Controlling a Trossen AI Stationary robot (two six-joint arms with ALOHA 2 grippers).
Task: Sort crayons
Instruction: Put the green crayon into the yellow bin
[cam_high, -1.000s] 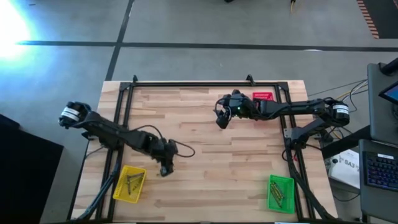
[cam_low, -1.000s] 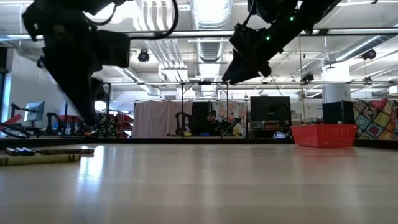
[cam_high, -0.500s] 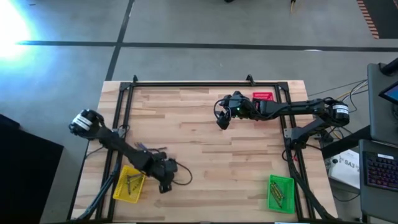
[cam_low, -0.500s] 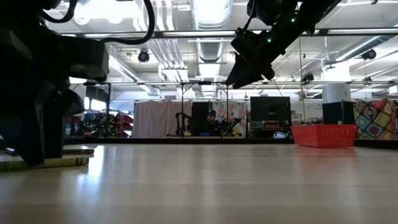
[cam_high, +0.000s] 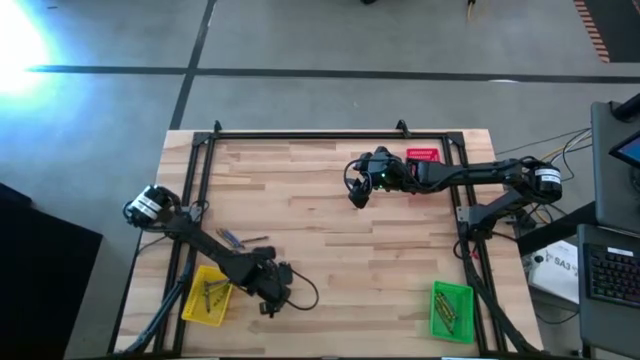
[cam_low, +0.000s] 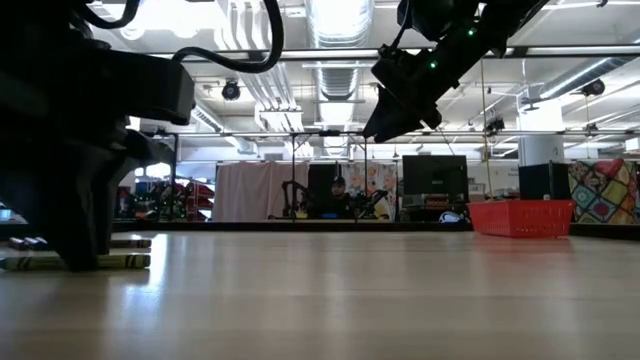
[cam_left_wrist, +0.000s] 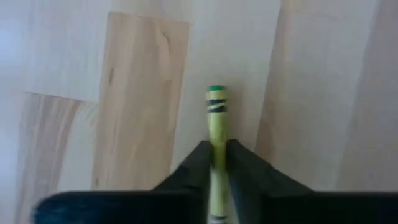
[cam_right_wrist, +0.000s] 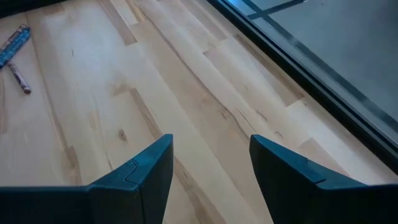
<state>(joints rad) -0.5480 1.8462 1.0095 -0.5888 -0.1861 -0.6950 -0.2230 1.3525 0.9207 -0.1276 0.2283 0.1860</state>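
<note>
My left gripper (cam_high: 268, 302) is near the table's near left, beside the yellow tray (cam_high: 190, 310). It is low over the table and shut on a yellow-green crayon (cam_left_wrist: 216, 118). My right gripper (cam_high: 356, 196) is open and empty, held high over the far middle of the table, next to the red tray (cam_high: 424, 155). Three loose crayons (cam_high: 243, 239) lie flat on the table, farther from the near edge than my left gripper. They also show in the right wrist view (cam_right_wrist: 16, 53). My left gripper pinches the yellow-green crayon's shaft (cam_left_wrist: 216, 144) between its two fingers (cam_left_wrist: 193, 165). The crayon lies flat on the table, crosswise to the fingers, and its green-tipped end (cam_left_wrist: 216, 90) sticks out to the side. The fingers point down.
The yellow tray holds several crayons (cam_high: 212, 294). A green tray (cam_high: 452, 292) at the near right also holds several crayons. A black metal frame (cam_high: 300, 136) runs along the table's far and side edges. In the low view, crayons (cam_low: 125, 261) lie on the table beside my left gripper.
My left gripper has gone toward the table's near edge and slightly right, and has come down close to the table. It has stayed beside the yellow tray. As the arm has moved off, the three loose crayons on the table have come into view.
</note>
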